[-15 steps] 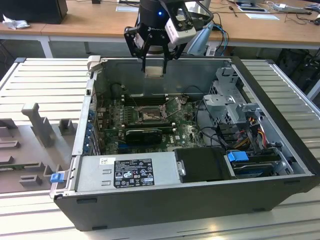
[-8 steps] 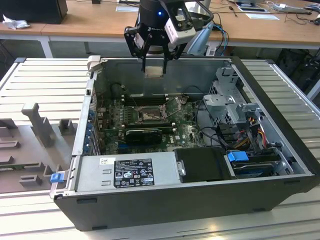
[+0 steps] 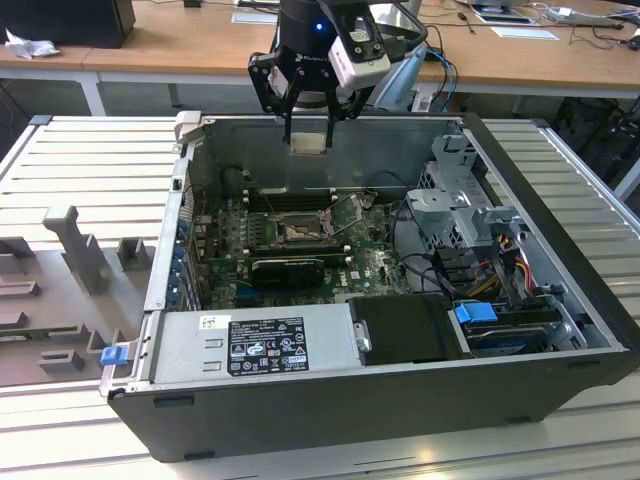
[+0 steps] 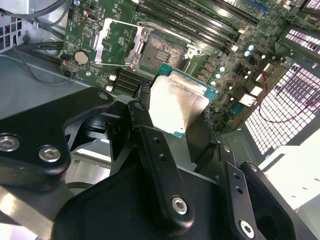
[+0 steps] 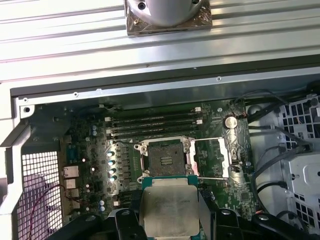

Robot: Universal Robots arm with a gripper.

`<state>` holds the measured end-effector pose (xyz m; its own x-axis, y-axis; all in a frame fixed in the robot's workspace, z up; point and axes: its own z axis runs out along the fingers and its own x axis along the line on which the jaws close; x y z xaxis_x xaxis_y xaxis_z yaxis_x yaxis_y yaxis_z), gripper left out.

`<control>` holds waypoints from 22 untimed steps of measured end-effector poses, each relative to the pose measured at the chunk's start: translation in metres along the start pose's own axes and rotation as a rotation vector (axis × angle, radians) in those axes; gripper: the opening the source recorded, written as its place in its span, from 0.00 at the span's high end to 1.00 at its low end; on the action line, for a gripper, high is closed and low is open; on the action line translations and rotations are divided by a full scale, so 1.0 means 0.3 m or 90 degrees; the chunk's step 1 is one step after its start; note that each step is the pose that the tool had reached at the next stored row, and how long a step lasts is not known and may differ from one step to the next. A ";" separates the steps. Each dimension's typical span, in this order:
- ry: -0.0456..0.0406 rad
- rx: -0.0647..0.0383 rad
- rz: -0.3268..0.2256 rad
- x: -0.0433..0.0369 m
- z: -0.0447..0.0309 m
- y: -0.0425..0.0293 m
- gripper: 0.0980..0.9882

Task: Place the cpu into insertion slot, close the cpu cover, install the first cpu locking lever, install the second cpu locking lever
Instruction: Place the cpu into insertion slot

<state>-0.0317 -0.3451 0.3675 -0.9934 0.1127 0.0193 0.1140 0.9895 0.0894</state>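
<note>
— What's around it?

— Wooden desks (image 3: 150, 55) run along the back; in front of them a grey ribbed metal table (image 3: 90, 170) carries an open computer case (image 3: 400, 400) lying on its side, interior facing up.

— And inside the case?

— A grey power supply (image 3: 250, 345) sits along the near wall; the green motherboard (image 3: 370, 260) lies on the floor behind it; a metal drive cage (image 3: 455, 205) stands at the exterior view's right, with loose cables near it.

— Where's the arm?

— The gripper (image 3: 308, 135) hangs over the far wall of the case, above the board and well clear of it; its black fingers (image 4: 150, 145) are clamped on opposite edges of the cpu (image 4: 177, 102) — silvery face towards the wrist cameras, green edge showing round it.

— So the chip isn't seated?

— No; the insertion slot (image 5: 165, 157) is bare, its dark centre showing, and the cpu is apart from it in both wrist views.

— The cover?

— The cpu cover (image 5: 225, 159) is swung open, off the slot and beside it; green board shows through its cut-out; the black memory slots (image 5: 152, 125) lie along another side of the slot.

— Anything smaller?

— A round coin battery (image 5: 230, 121) sits just past the cover's corner.
</note>
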 end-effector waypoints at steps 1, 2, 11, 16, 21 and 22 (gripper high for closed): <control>-0.0001 0.000 0.001 0.000 0.000 0.000 0.52; -0.0002 0.000 0.002 0.000 0.000 0.000 0.52; -0.0010 0.000 0.011 0.000 0.000 0.000 0.52; -0.0015 0.000 0.017 0.000 0.000 0.000 0.52; -0.0020 0.000 0.022 0.000 0.000 0.000 0.52; -0.0021 0.000 0.023 0.000 0.000 0.000 0.52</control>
<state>-0.0317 -0.3451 0.3675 -0.9887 0.1488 0.0193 0.1499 0.9847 0.0893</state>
